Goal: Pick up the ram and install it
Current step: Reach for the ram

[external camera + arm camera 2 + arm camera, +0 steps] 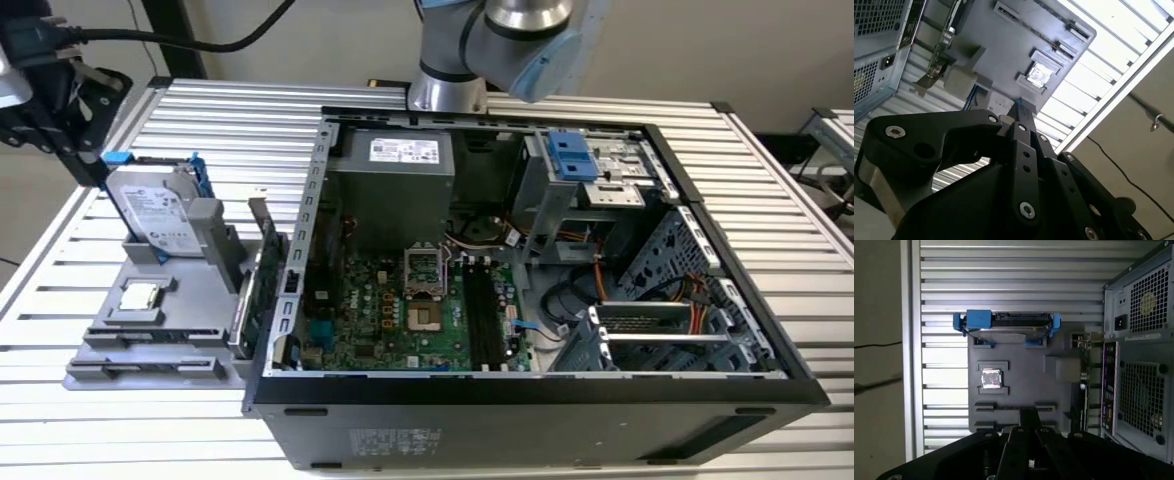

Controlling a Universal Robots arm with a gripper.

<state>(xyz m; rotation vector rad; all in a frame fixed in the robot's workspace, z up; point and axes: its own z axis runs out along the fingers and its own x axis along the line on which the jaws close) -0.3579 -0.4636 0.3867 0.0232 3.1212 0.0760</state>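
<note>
My black gripper [91, 172] hangs at the exterior view's far left, above the back of the grey parts tray [200, 350] and beside the hard drive. In both wrist views the fingertips [1028, 414] [1021, 105] meet with nothing between them. The ram [158, 336] looks like a thin dark greenish strip on edge in the tray's front slot, well apart from the gripper. The open computer case [534, 385] lies to the right of the tray. Its black memory slots [483, 320] run along the green motherboard.
The tray also carries a hard drive in a blue caddy [150, 215] [1006, 322], a small silver processor chip [140, 297] [991, 378] [1040, 75] and a taller green expansion card [267, 280] standing next to the case wall. A slatted metal table [240, 120] is underneath.
</note>
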